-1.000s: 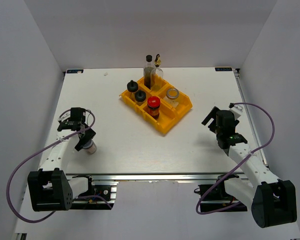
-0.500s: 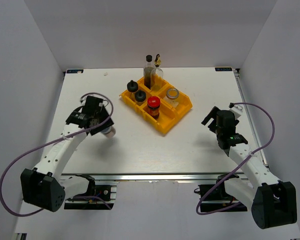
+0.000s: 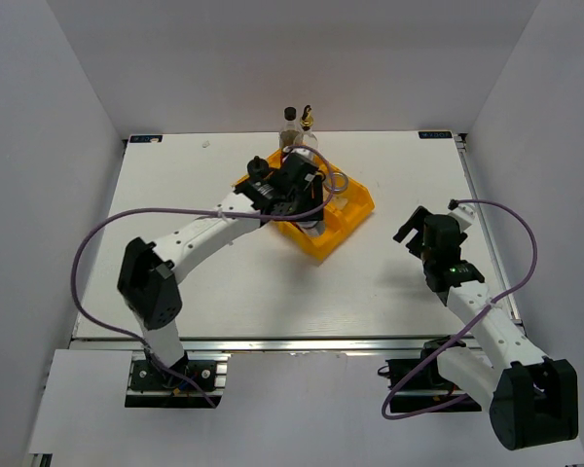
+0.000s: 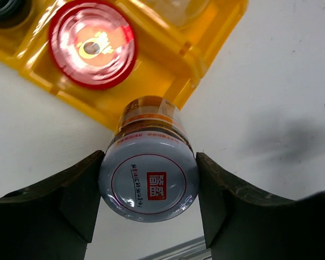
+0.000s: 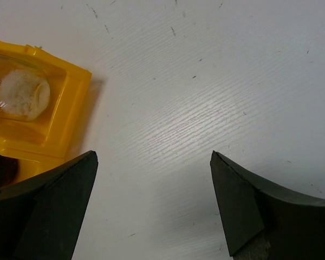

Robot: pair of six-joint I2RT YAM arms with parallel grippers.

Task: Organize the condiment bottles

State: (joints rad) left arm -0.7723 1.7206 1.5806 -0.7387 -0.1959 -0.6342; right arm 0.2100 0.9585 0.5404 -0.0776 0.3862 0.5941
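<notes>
My left gripper [image 4: 150,157] is shut on a short silver-lidded jar [image 4: 149,181] and holds it over the near edge of the yellow tray [image 4: 168,70], beside the red-lidded jar [image 4: 92,43]. From above, the left gripper [image 3: 307,206] hovers over the tray [image 3: 355,206] and hides the red lid. In the back of the tray stand a dark black-capped bottle [image 3: 290,117] and a gold-spouted bottle [image 3: 308,121]. A black-capped jar [image 3: 258,165] and a clear jar [image 3: 337,183] sit in the tray. My right gripper [image 3: 414,233] is open over bare table, right of the tray.
The right wrist view shows the tray's corner [image 5: 65,114] at the left, with a jar of white contents [image 5: 21,92] in it, and white table [image 5: 206,81] under the open fingers. White walls surround the table on three sides.
The left arm swung from the table's front left up to the tray, carrying the silver-lidded jar. The right arm has stayed still.
</notes>
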